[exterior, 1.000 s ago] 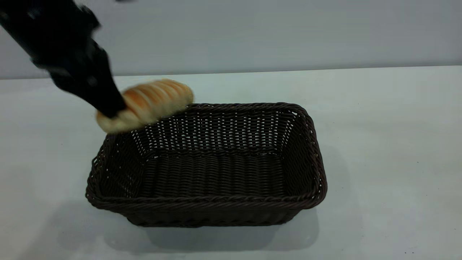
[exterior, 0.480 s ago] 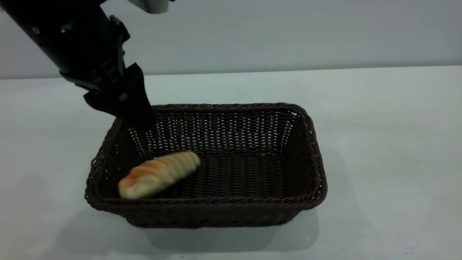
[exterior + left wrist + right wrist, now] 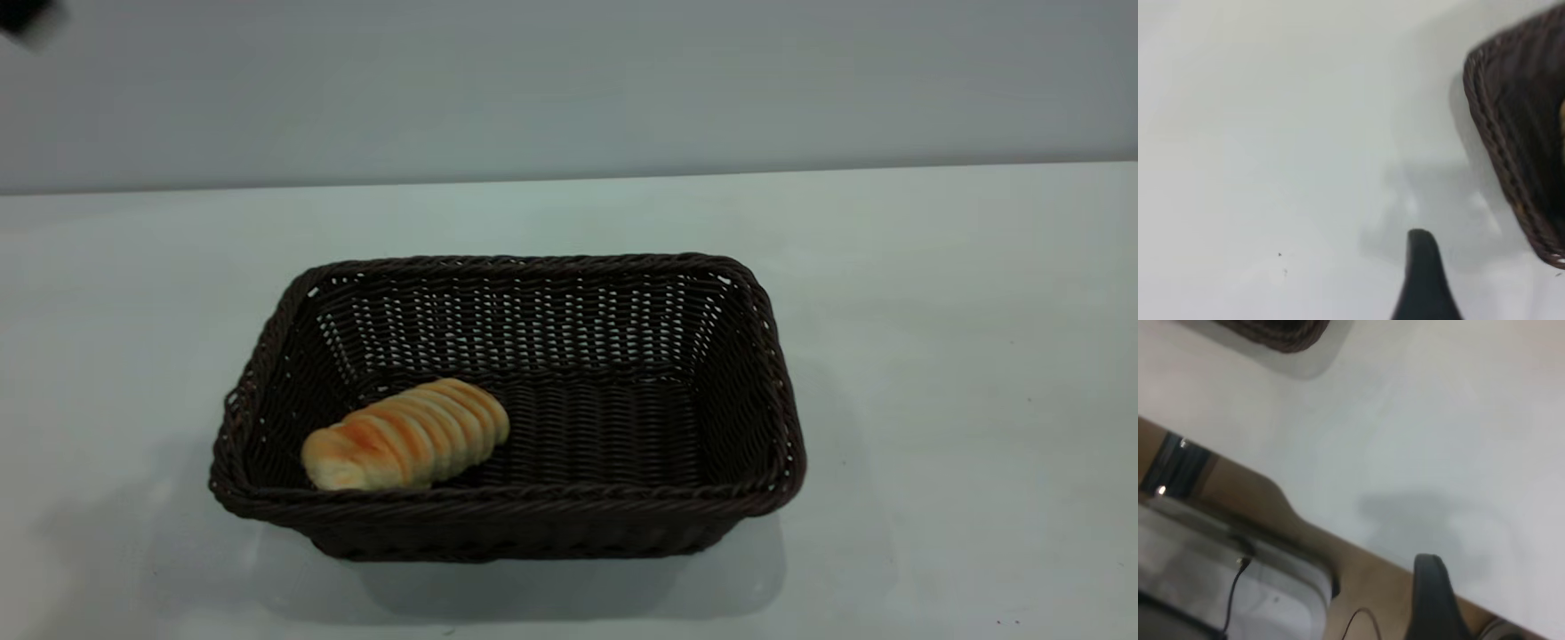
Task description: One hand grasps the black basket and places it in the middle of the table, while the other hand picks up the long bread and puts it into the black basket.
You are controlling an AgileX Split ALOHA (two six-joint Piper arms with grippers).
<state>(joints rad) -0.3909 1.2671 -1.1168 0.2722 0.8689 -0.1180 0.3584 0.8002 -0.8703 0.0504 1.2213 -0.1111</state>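
The black basket (image 3: 765,356) stands in the middle of the table (image 3: 960,356). The long bread (image 3: 404,437) lies flat on the basket's floor at its front left, free of any gripper. My left arm (image 3: 25,16) shows only as a dark blur at the exterior view's top left corner, high and clear of the basket. In the left wrist view one black finger (image 3: 1425,280) hangs over bare table beside the basket's rim (image 3: 1501,153) and holds nothing. My right gripper (image 3: 1435,603) hangs over the table's edge, far from the basket (image 3: 1281,333).
The right wrist view shows the table's edge with a brown floor (image 3: 1245,500), a white box (image 3: 1225,587) and a thin cable (image 3: 1235,593) below it. The table bears a few tiny dark specks (image 3: 1279,254).
The left gripper carried the bread over the basket's left rim and let it go. The bread fell and settled in the basket. The left arm then drew away up and to the left.
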